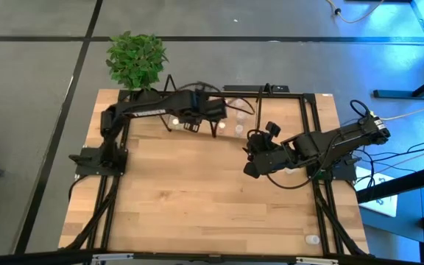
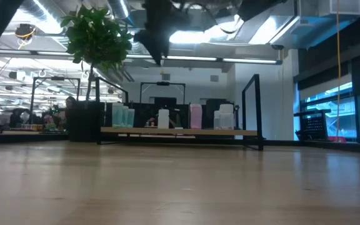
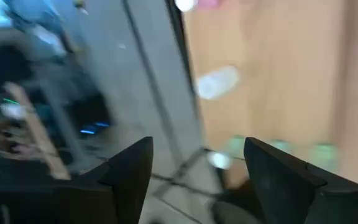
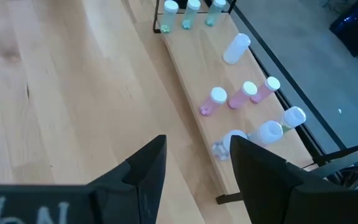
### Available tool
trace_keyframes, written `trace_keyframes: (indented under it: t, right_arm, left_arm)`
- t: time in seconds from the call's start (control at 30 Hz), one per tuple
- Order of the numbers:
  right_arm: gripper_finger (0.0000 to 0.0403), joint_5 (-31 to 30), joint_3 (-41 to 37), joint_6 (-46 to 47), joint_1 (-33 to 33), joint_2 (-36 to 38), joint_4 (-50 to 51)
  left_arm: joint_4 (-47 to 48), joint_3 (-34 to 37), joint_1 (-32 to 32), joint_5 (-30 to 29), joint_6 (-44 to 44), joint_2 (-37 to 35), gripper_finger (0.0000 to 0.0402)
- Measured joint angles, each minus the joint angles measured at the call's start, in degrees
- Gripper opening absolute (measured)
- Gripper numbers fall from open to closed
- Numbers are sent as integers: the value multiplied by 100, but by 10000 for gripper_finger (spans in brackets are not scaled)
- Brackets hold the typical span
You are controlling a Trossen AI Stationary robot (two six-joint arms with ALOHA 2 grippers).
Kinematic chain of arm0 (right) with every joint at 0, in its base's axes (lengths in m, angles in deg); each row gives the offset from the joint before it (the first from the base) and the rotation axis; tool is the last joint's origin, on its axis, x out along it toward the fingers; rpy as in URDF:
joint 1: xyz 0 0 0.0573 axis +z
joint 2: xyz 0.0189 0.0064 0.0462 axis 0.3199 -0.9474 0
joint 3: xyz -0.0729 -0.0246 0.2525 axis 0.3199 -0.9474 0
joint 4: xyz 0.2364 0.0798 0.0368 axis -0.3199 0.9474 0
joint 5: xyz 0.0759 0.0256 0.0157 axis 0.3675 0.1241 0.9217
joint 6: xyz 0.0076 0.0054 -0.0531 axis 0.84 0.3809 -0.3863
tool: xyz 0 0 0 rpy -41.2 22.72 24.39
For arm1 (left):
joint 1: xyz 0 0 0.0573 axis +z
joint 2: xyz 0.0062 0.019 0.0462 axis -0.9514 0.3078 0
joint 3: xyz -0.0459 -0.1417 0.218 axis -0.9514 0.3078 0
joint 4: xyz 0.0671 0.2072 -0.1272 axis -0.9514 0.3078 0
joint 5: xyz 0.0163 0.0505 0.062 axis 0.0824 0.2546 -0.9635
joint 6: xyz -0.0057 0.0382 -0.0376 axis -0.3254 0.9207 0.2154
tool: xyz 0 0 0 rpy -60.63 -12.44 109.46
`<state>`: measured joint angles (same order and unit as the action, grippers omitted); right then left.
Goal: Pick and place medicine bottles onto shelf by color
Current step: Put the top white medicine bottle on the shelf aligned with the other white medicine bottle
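Note:
The shelf point(image 4: 194, 74) is a light wooden board in a black wire frame along the table's far edge point(image 1: 267, 110). Medicine bottles stand on it in groups: three greenish point(image 4: 191, 12), one white point(image 4: 236, 48), three pink point(image 4: 244, 93), and a few clear or white point(image 4: 266, 132). The low view shows the same row point(image 2: 195, 116). My left gripper point(image 1: 206, 126) hangs open above the shelf's left half, its fingers empty in the blurred left wrist view point(image 3: 194, 162). My right gripper point(image 1: 255, 154) hovers open over the table near the shelf's right part, nothing between its fingers point(image 4: 197, 155).
A potted green plant point(image 1: 135, 59) stands behind the table's far left corner. One small loose bottle point(image 1: 311, 239) stands near the table's near right edge. Black frame rails point(image 1: 322, 213) run along both table sides. Bare wood point(image 1: 197, 191) lies between the arms.

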<state>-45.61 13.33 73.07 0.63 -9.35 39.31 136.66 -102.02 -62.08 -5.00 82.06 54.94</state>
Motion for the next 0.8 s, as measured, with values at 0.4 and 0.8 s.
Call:
trace_keyframes:
  t: [0.4, 0.8]
  right_arm:
    - [181, 1, 0, -7, 1, 0, 0]
    - [181, -55, 0, -369, 0, 0, -16]
  left_arm:
    - [1105, 0, -225, 1062, -2363, -1153, 246]
    - [1138, 376, -1429, 1064, -3593, -1519, 246]
